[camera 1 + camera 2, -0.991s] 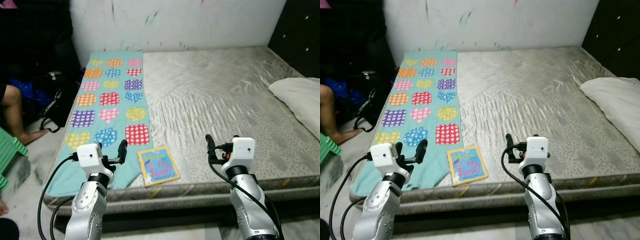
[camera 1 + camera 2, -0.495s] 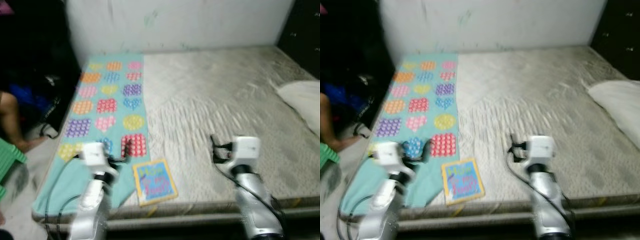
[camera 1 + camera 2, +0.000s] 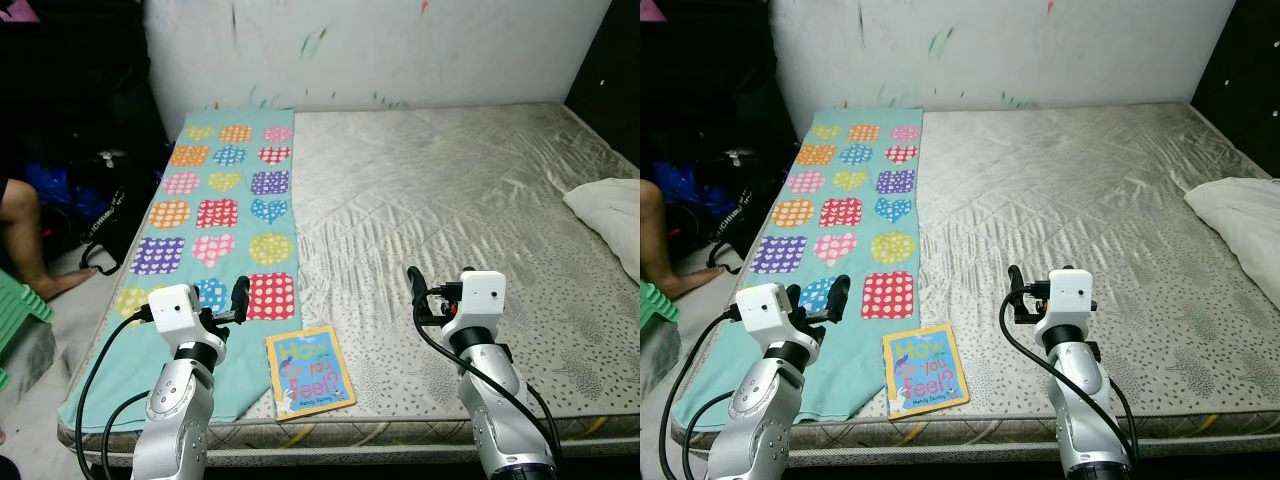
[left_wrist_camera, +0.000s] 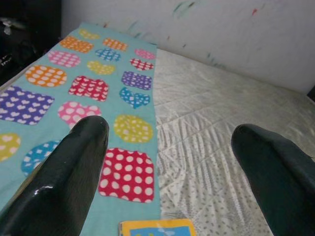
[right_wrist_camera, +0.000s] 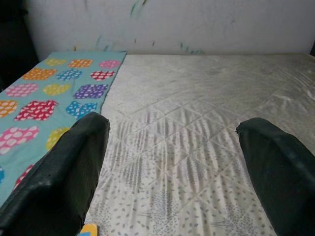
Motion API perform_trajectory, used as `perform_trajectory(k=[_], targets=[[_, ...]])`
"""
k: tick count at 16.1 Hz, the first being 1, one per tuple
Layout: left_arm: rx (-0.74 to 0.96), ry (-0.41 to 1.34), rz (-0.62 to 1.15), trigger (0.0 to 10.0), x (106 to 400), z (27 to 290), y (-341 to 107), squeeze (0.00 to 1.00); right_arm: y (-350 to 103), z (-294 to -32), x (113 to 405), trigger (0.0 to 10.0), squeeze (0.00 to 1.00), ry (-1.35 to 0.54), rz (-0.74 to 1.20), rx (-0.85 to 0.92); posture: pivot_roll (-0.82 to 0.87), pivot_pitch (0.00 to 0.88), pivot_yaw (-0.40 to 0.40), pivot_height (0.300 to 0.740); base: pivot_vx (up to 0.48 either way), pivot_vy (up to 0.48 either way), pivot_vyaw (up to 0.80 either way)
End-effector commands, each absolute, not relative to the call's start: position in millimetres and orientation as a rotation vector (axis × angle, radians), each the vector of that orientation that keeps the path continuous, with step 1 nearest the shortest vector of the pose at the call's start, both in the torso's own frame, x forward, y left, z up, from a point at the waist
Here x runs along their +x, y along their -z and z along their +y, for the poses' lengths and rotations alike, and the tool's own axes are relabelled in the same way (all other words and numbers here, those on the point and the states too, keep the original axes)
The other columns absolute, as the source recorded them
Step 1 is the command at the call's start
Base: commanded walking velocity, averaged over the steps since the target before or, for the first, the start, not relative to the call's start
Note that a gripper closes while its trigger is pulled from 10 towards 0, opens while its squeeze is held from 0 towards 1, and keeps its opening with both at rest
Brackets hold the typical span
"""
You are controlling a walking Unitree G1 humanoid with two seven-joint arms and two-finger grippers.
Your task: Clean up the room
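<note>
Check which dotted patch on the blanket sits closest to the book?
The red white-dotted square patch, last in the blanket's column nearest the bare mattress, directly above the book.

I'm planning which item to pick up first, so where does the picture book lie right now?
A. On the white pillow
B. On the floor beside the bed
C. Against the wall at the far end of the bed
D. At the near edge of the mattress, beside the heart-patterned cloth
D: the book lies flat at the mattress's near edge, right beside the heart-patterned cloth, between the two hands.
</note>
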State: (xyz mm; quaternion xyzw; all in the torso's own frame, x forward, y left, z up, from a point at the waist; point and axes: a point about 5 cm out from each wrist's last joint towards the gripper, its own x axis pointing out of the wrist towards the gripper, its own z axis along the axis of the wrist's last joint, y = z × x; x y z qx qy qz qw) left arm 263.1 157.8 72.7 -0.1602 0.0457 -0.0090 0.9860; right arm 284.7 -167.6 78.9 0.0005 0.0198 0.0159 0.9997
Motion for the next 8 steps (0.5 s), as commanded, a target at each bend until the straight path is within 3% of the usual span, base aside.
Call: perform_trajectory(k=[1, 8], targets=[[-0.324, 0.025, 0.106, 10.0, 263.9, 156.1, -71.2, 0.00, -80.1, -168.0, 286.3, 10.0, 0.00, -0.037, 0.043, -0.002, -0.09, 0.000, 0.034, 0.740, 0.000, 0.266, 0.00], [-0.317, 0.033, 0.115, 10.0, 264.5, 155.5, -70.6, 0.00, -82.4, -169.5, 286.2, 10.0, 0.00, -0.028, 0.030, -0.010, -0.09, 0.000, 0.036, 0.740, 0.000, 0.431, 0.00]])
